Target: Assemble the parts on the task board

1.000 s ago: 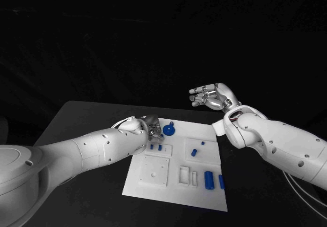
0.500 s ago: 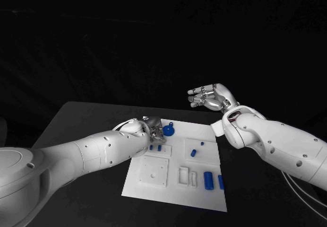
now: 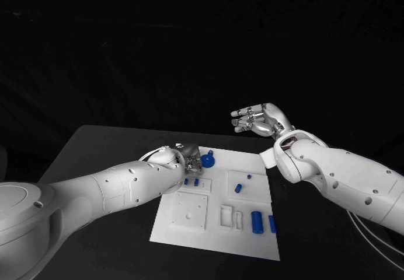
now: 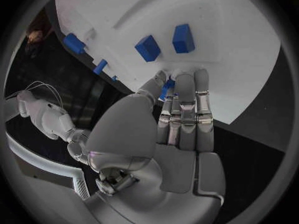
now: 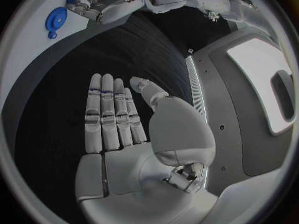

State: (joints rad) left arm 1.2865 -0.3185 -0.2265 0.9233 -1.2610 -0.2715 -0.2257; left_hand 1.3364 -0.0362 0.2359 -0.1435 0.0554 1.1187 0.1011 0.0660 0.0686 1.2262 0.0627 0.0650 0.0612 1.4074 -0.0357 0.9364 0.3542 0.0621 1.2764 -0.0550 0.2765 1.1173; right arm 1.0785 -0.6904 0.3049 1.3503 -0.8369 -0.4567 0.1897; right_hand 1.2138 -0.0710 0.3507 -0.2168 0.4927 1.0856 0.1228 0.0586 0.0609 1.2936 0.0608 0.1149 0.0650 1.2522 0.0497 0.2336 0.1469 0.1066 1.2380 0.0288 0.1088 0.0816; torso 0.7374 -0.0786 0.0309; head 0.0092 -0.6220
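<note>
The white task board [image 3: 211, 233] lies in the middle of the black table. A round blue part [image 3: 208, 161] rests near the board's far left corner. My left hand [image 3: 187, 156] is at its edge, and the left wrist view shows blue [image 4: 167, 89] pinched between the thumb and the fingers [image 4: 186, 92]. The same round blue part [image 5: 56, 19] lies on the board [image 5: 25, 42] beside my left hand [image 5: 99, 5]. My right hand [image 3: 261, 121] hangs in the air beyond the board's far right corner. Its fingers [image 5: 109, 114] are straight and it holds nothing.
Two small blue blocks [image 3: 191, 182] stand in the board just in front of my left hand, as seen again at the blocks [image 4: 148, 48]. A blue peg [image 3: 239, 188] sits mid-board, and two blue cylinders [image 3: 257, 222] lie near the right front.
My left hand has shifted a little to the right, closing in on the round blue part. The right hand has stayed where it was.
</note>
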